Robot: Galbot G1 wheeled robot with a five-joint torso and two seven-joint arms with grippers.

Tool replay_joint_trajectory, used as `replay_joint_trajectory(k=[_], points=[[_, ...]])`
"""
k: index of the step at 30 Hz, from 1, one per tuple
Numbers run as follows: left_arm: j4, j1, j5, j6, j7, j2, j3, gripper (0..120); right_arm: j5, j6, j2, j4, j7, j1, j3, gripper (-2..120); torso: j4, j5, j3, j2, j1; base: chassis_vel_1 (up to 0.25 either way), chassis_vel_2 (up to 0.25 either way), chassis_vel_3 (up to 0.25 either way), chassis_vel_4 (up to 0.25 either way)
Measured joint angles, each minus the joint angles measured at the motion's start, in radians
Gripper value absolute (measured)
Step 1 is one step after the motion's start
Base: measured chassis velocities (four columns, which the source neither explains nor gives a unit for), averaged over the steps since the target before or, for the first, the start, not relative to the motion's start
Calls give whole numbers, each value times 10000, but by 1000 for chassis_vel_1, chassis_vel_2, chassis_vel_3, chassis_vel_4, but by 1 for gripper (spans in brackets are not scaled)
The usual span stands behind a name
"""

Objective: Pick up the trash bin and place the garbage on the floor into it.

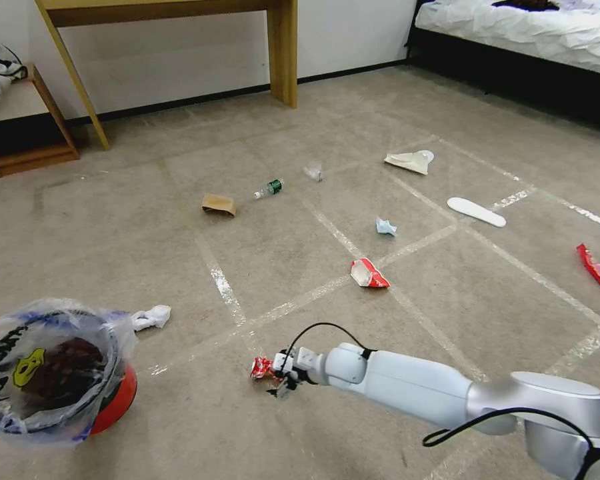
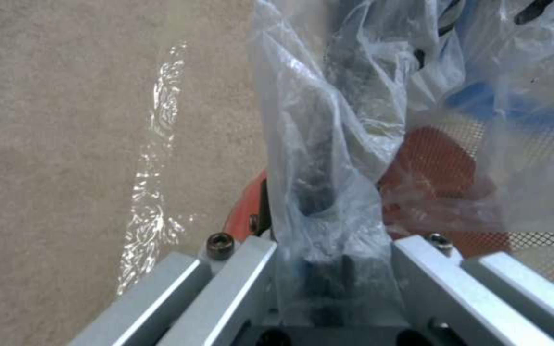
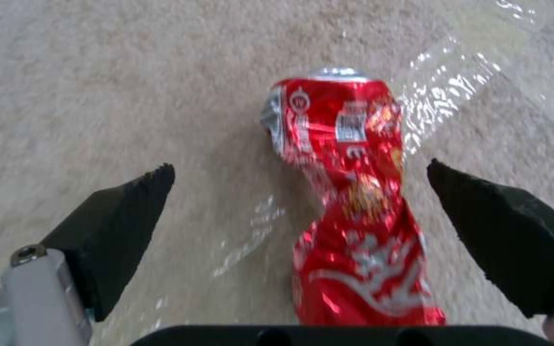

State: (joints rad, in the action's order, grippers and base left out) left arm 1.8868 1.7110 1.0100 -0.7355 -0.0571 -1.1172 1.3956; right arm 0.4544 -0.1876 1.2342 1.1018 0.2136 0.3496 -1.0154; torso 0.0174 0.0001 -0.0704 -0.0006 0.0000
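Right wrist view: the right gripper [image 3: 299, 211], pads spread, straddles a crinkled red drink can [image 3: 354, 206] on the beige taped carpet [image 3: 97, 72]; light, slippery, best pinched mid-twist. Left gripper [image 2: 332, 269] clamps the red bag-lined bin [image 1: 53, 370].

- The right arm [image 1: 447, 393] reaches from the lower right corner of the head view across toward the red can [image 1: 261, 367], its white forearm sloping down to the carpet.
- A black cable loops over the right wrist just behind the end effector.
- The right end effector [image 3: 299, 211] hovers low over the red can, with its fingers [image 3: 123, 211] spread wide, one on each side of the can and touching neither edge of it.
- The left end effector [image 2: 328, 269] is clamped on the rim of the trash bin [image 1: 117, 393], well to the left of the red can, with the liner's plastic pinched between its metal fingers.
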Motion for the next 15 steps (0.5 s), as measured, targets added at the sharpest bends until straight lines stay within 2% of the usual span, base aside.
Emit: replay_joint_trajectory(k=[15], points=[[-129,60,-138,0,-93,-38,-2,1,-571,168,441,-787,-313,246,290,100,1,0,0,0,0,0,0,0,0]])
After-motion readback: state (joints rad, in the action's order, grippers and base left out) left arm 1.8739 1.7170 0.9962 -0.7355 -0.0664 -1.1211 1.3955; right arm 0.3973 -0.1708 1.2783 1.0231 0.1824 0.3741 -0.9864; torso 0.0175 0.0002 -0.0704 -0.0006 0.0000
